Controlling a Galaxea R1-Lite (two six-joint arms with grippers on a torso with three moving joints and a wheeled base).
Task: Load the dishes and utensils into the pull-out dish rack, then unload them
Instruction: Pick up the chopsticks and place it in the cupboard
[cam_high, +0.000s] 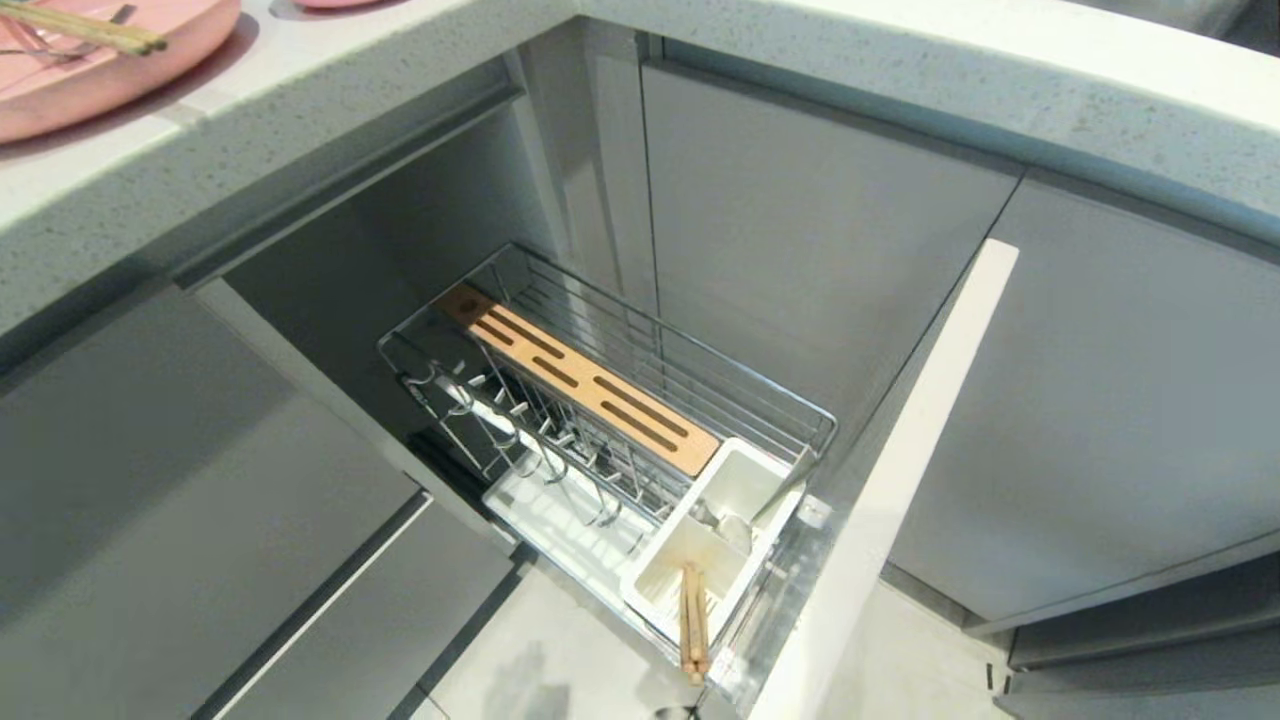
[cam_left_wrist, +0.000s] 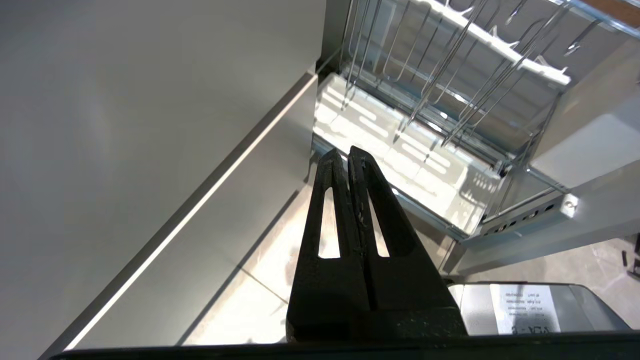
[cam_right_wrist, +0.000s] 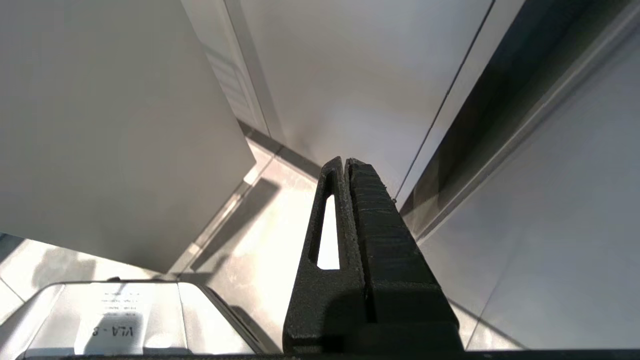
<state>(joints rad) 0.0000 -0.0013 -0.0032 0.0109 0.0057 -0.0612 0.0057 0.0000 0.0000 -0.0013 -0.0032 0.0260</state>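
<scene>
Both end effectors, left (cam_left_wrist: 348, 155) and right (cam_right_wrist: 345, 162), pressed together, appear only in wrist views; chopsticks (cam_high: 693, 622) only overhead.

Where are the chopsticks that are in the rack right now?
In the head view, the chopsticks stand in the white utensil box at the pull-out dish rack's front end, beside its grey front panel.

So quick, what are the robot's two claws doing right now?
Left gripper: closed, holding nothing, beside the pull-out dish rack.
Right gripper: closed, holding nothing, near the cabinet fronts.
</scene>
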